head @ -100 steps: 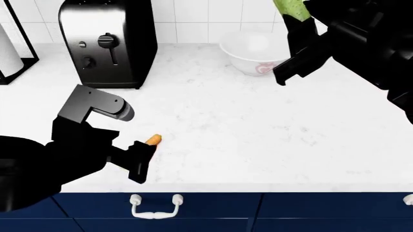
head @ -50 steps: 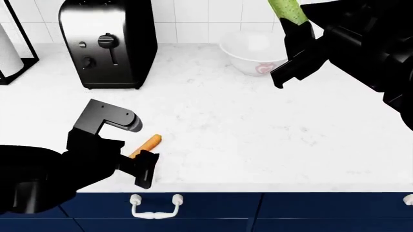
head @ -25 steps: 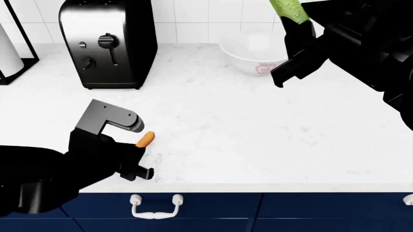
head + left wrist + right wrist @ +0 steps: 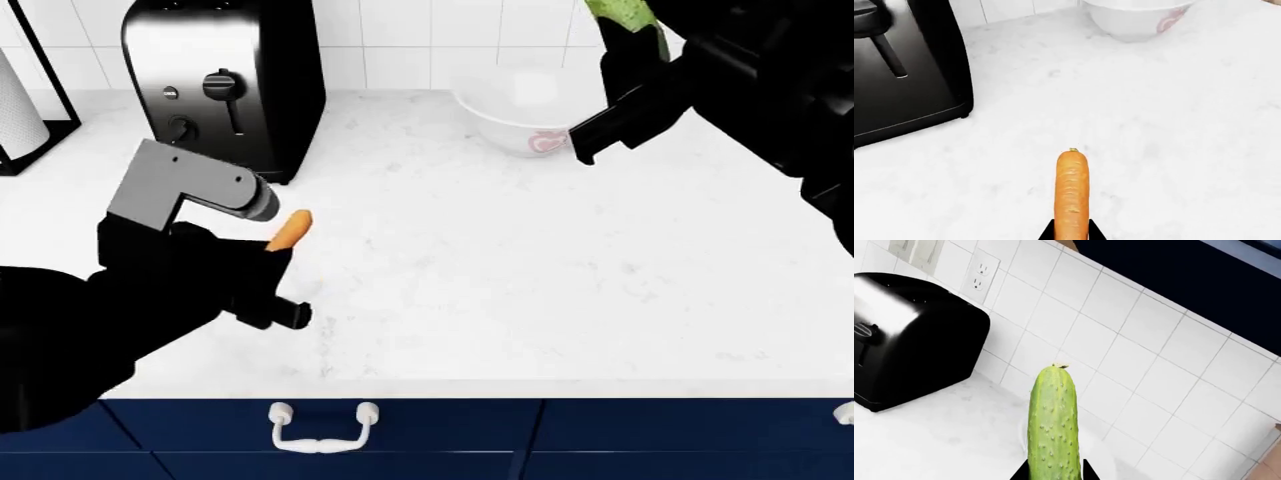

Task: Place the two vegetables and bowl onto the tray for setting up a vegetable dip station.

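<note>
Right claw [image 4: 1053, 474] — bumpy green cucumber [image 4: 1053, 425]

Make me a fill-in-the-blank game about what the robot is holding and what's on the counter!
1. The left gripper holds an orange ____.
2. The right gripper holds a bumpy green ____.
3. The white bowl sits on the ____, not in a gripper.
4. The shiny black toaster stands against the tiled ____.

Missing words: carrot; cucumber; counter; wall.
</note>
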Motion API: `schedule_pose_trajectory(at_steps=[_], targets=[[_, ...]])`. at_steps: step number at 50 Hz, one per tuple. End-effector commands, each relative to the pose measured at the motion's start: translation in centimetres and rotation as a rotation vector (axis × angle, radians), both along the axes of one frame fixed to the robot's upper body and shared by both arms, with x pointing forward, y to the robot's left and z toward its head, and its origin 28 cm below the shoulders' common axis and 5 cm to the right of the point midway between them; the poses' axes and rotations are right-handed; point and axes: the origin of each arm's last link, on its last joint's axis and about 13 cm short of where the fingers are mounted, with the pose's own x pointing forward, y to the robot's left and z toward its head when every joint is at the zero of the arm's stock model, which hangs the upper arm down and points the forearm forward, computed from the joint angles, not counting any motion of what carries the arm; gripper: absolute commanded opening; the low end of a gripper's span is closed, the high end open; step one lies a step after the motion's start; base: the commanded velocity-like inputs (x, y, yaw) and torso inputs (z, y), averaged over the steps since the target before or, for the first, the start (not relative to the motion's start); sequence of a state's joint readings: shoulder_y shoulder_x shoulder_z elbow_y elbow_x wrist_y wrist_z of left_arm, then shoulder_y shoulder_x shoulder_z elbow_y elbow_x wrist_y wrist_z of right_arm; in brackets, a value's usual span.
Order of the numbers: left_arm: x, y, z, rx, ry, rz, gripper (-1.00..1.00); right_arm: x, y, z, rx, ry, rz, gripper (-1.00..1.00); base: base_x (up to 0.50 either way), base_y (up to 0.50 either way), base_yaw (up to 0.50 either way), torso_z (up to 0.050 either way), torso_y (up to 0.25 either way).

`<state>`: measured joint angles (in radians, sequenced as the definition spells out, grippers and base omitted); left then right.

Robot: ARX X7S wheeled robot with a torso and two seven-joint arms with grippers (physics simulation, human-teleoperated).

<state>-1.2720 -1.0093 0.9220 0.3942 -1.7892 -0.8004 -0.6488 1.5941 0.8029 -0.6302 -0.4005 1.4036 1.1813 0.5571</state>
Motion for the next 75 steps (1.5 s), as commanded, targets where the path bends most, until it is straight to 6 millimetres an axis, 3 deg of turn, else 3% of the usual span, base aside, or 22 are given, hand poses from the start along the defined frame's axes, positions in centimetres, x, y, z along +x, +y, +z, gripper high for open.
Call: schedule_pose_trajectory(at_steps=[1,6,11,17,31,75], targets=[[-1.0,-1.4,6.7,-0.015,-0.235,0.049,-1.0,0.4,-0.3,1.1,0.084,-0.093,-0.095,-1.0,0.0,0.0,0.0,0.0,0.0],[-1.8,-3.0,11.8,-0.04,-0.411,0.084,-1.0,0.4,0.0,1.4,0.1,-0.126,-0.101,-1.0,0.0,0.0,0.0,0.0,0.0],[-1.9,-4.1,14.4,-0.076,-0.535,0.135,-1.0,0.0,0.4,2.0,0.115,-0.152,-0.087,-1.0,0.0,0.0,0.0,0.0,0.0],[-1.8,-4.8,16.1,-0.106,-0.595,0.161,-1.0,-0.3,0.6,2.5,0.111,-0.175,-0.075,-1.0,0.0,0.0,0.0,0.0,0.0],[-3.0,-4.4,17.0,-0.122,-0.654,0.184,-1.0,-0.5,1.1,2.9,0.053,-0.194,-0.078,-1.0,0.0,0.34,0.0,0.0,0.0],[-3.3,-4.4,17.2,-0.131,-0.668,0.168,-1.0,-0.7,1.3,3.2,0.019,-0.205,-0.115,-1.0,0.0,0.5,0.0,0.0,0.0]])
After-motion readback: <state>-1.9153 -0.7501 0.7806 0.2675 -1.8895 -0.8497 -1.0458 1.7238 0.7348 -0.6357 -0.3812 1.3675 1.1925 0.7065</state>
